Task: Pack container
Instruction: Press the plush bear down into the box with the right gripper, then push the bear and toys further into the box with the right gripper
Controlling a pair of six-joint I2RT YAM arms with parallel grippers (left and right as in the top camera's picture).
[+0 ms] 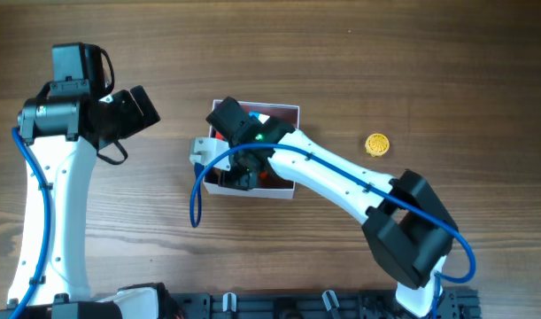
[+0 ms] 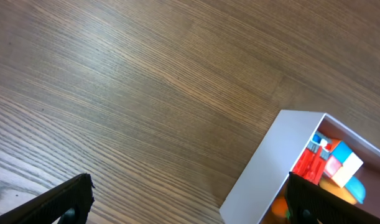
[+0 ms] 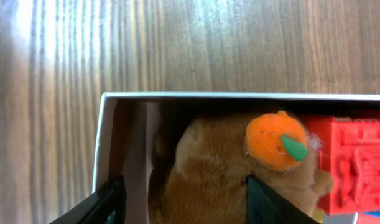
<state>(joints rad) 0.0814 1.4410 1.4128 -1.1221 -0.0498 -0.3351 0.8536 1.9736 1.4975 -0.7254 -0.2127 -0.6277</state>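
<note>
The container (image 1: 283, 110) is a white-walled box at mid table, also seen in the left wrist view (image 2: 270, 168) and the right wrist view (image 3: 239, 96). My right gripper (image 3: 183, 202) is open and reaches down into its left part, its fingers astride a brown plush toy (image 3: 208, 162) with an orange fruit (image 3: 273, 140) on it. The right finger touches the plush and the left finger stands clear of it. A red block (image 3: 351, 162) lies beside the plush. My left gripper (image 2: 190, 199) is open and empty, above the table left of the container.
A yellow round toy (image 1: 377, 143) lies on the table right of the container. Red (image 2: 311, 165), pink and blue pieces fill the container's far side. My right arm (image 1: 341, 177) stretches across from the lower right. Wood table lies all around.
</note>
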